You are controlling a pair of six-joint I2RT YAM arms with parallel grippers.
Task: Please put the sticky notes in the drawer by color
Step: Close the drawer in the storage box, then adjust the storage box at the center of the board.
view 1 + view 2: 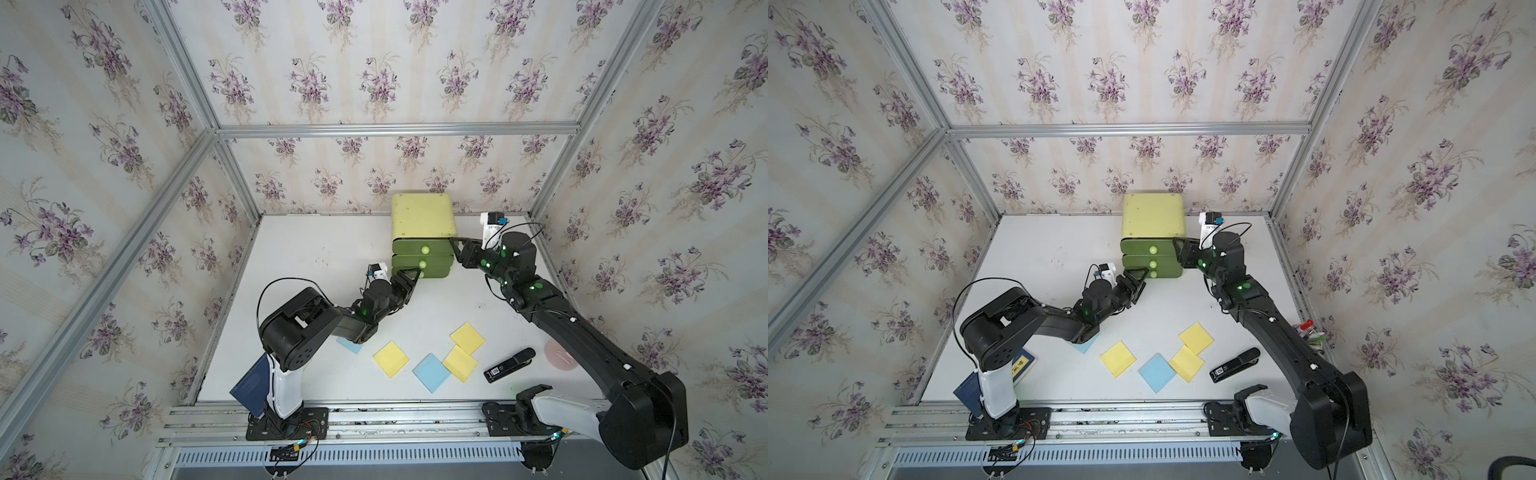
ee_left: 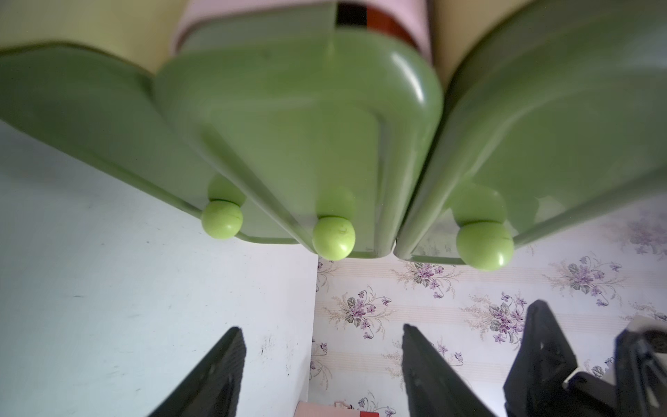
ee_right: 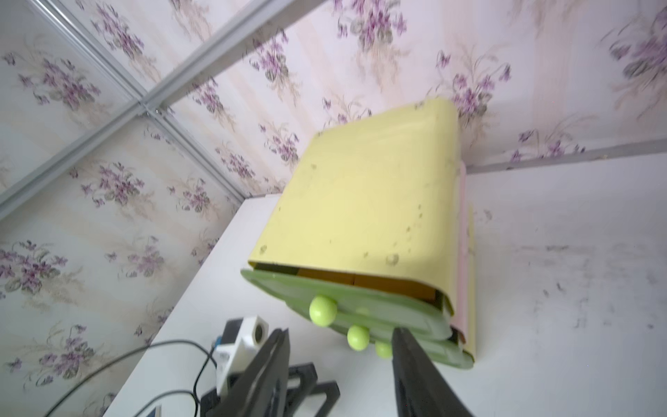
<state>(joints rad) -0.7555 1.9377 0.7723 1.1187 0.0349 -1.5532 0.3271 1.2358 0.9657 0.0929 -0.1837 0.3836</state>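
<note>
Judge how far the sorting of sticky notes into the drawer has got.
Done: no note seen sorted yet. In hand: no note; both open, the left gripper faces the drawer knobs, the right gripper its top corner. Left: three yellow notes, two blue notes on the table.

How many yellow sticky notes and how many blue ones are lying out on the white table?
Yellow sticky notes: 3
Blue sticky notes: 2 (one lies partly under the left arm)
Total: 5
</note>
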